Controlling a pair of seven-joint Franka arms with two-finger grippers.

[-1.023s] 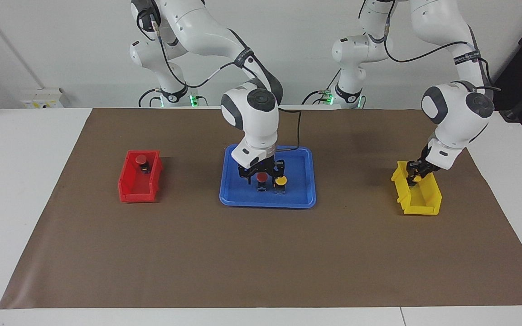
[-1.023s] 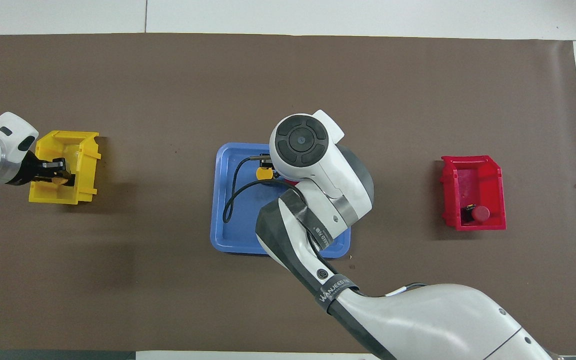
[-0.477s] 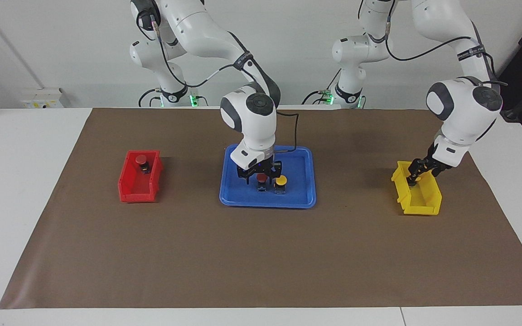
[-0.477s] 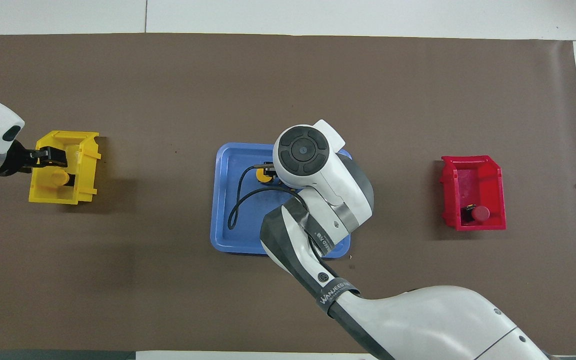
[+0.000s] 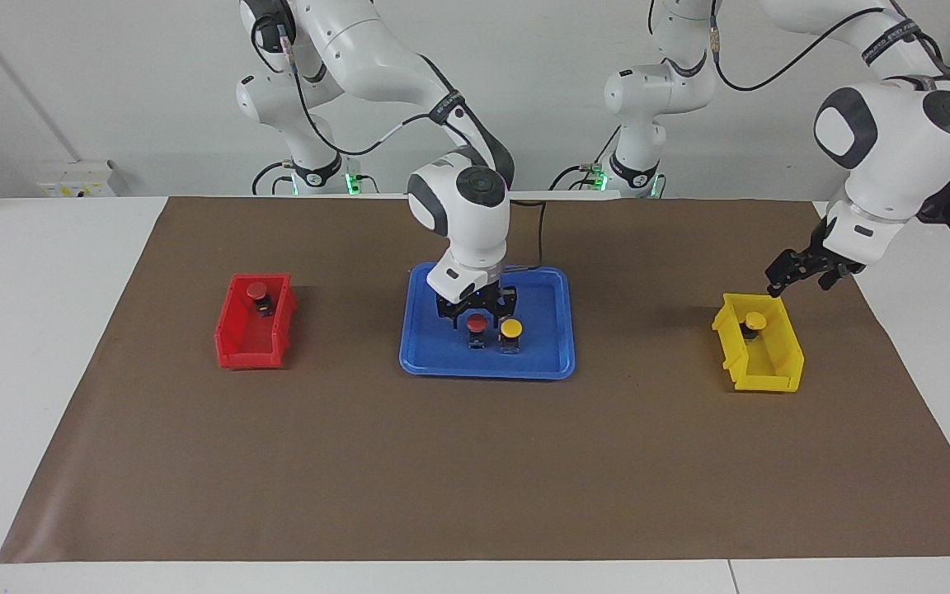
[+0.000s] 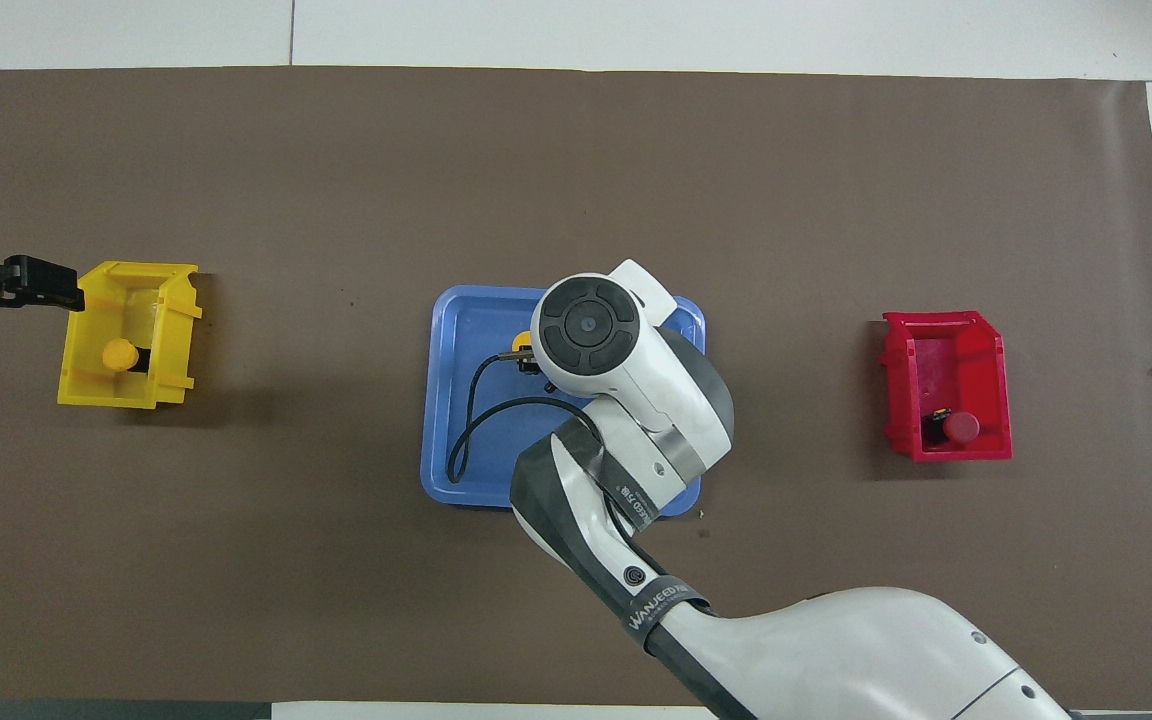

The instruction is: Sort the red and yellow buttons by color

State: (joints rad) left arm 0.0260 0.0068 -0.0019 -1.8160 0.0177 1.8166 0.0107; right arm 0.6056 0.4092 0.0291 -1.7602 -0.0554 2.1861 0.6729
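Meanwhile, right gripper (image 5: pixel 477 314) over red button (image 5: pixel 476 325) (on blue tray (image 5: pixel 541 363)).

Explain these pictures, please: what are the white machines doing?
Two white robot arms, each ending in a two-fingered gripper. One picture faces them across the table; the other looks down from above their end. On the brown mat lie a blue plastic tray, a red plastic bin and a yellow plastic bin. They sort push-buttons by cap colour: one red-capped button sits in the red bin, one yellow-capped button in the yellow bin; a second red button and a second yellow button stand in the tray. The right gripper hangs open, low over the second red button; the left gripper, open, is in the air by the yellow bin. Neither holds anything.
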